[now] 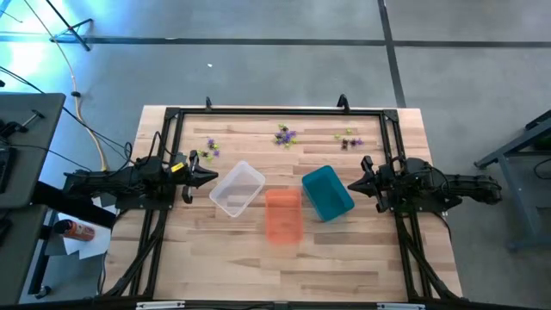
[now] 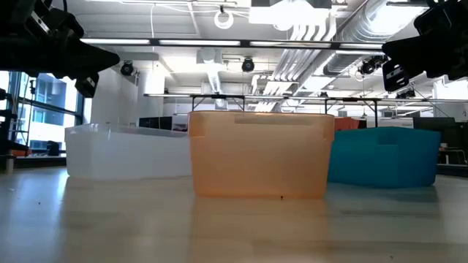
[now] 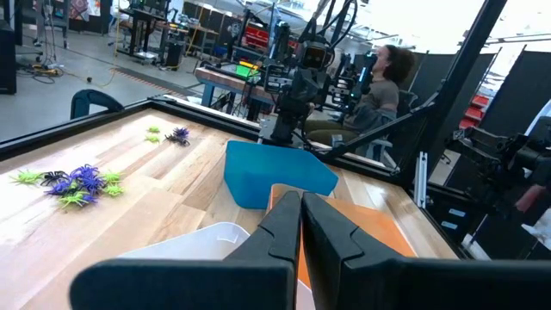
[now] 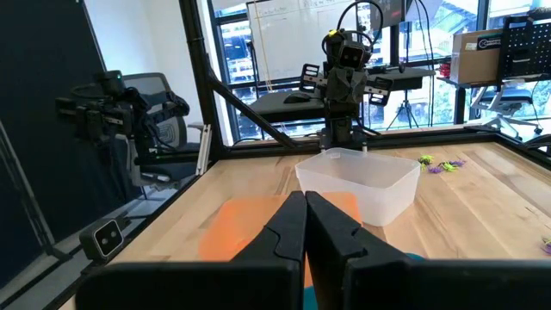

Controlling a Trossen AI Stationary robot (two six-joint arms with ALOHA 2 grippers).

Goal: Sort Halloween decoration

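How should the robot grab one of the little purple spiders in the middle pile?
Probably from straight above, jaws closing across the body of a purple spider at the pile's edge. They lie flat on the table, tangled with green ones, and the thin legs look too slippery to pinch.

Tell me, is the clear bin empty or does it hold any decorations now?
Empty. The clear bin shows only bare walls and floor from above, and the decorations lie on the table beyond it.

Three bins — one clear (image 1: 237, 189), one orange (image 1: 283, 215), one teal (image 1: 327, 193) — and three trinket clusters (image 1: 285, 135).
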